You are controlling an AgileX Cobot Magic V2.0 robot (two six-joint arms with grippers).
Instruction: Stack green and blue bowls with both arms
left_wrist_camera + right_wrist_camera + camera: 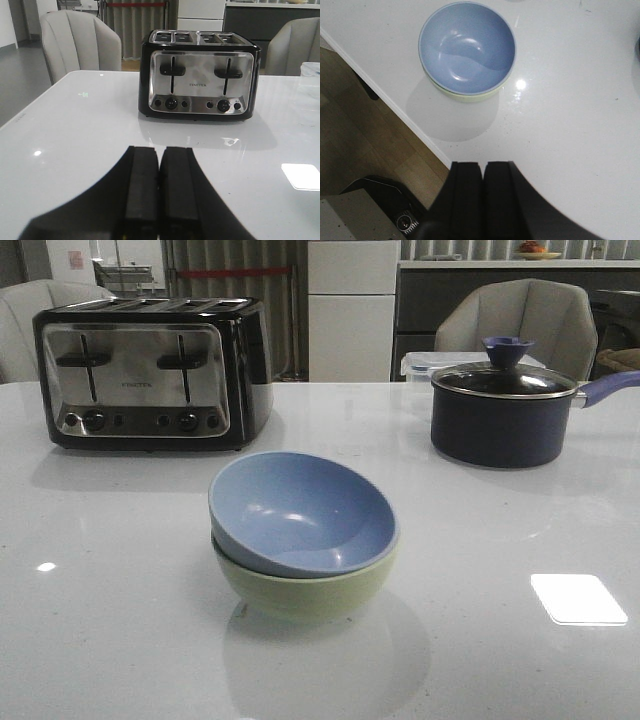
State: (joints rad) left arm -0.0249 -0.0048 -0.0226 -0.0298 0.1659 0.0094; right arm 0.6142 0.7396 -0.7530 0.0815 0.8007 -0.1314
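The pale blue bowl (300, 512) sits tilted inside the pale green bowl (310, 590) at the middle of the white table. Both also show in the right wrist view, the blue bowl (466, 47) over the green bowl's rim (465, 96). My right gripper (483, 165) is shut and empty, above the table's front edge, apart from the bowls. My left gripper (160, 150) is shut and empty over the table, facing the toaster. Neither gripper shows in the front view.
A black and chrome toaster (150, 375) stands at the back left, also in the left wrist view (200, 80). A dark navy lidded saucepan (505, 410) stands at the back right. Chairs stand behind the table. The table edge and wooden floor (365, 130) show in the right wrist view.
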